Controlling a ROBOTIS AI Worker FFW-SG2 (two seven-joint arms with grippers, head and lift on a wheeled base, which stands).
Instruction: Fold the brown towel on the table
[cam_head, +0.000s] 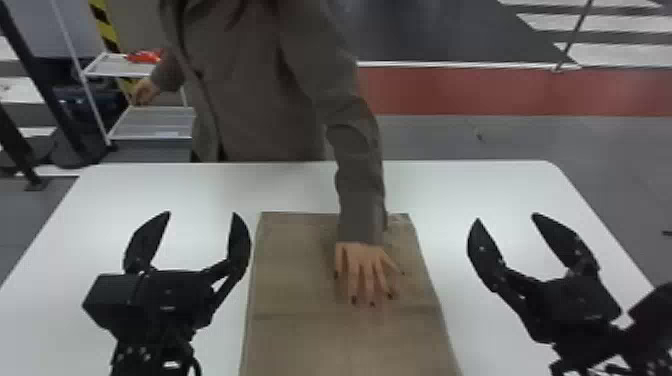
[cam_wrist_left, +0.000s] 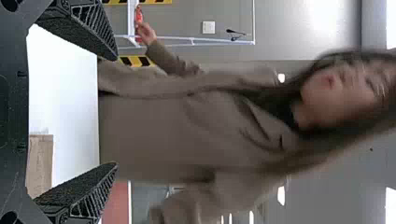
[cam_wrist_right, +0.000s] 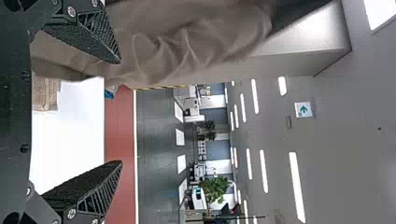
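On the white, round-cornered counter (cam_head: 465, 187), the flat rectangular brown fabric towel (cam_head: 295, 285) lies between the black left gripper (cam_head: 201, 214) and black right gripper (cam_head: 506, 217), fingers apart on both. I'd let the person's hand (cam_head: 367, 265) clear, then pinch matching corners and lift evenly.

Right wrist view: shows white sign (cam_wrist_right: 298, 104) with green arrow (cam_wrist_right: 304, 109), mounted high in room, beyond tabletop (cam_wrist_right: 74, 135) and well above it. Reads plainly as arrow, in green against sign's white.
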